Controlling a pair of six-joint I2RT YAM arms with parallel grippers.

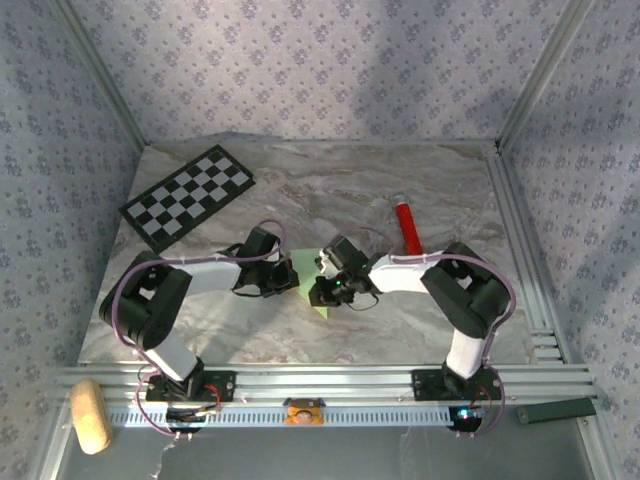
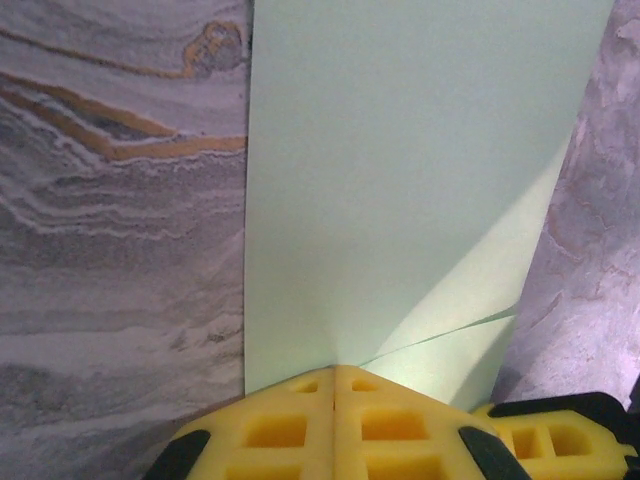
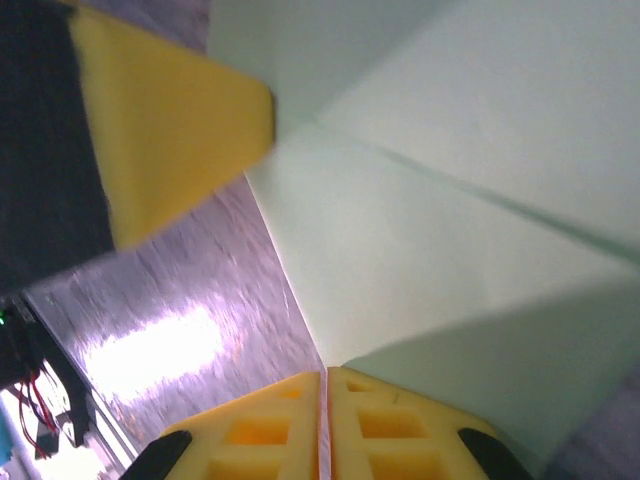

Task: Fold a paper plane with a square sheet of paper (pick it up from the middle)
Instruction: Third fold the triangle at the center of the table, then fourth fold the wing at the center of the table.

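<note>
We're looking at the partly folded, thin light green square sheet of paper lying on the marbled bench, running lengthwise straight ahead from the left jaws, the right jaws facing them, the left set shut at its edge, the right set slightly open.

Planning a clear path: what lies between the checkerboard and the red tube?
Nothing: bare marble tabletop runs between the checkerboard and the red tube, as the top view shows.
</note>
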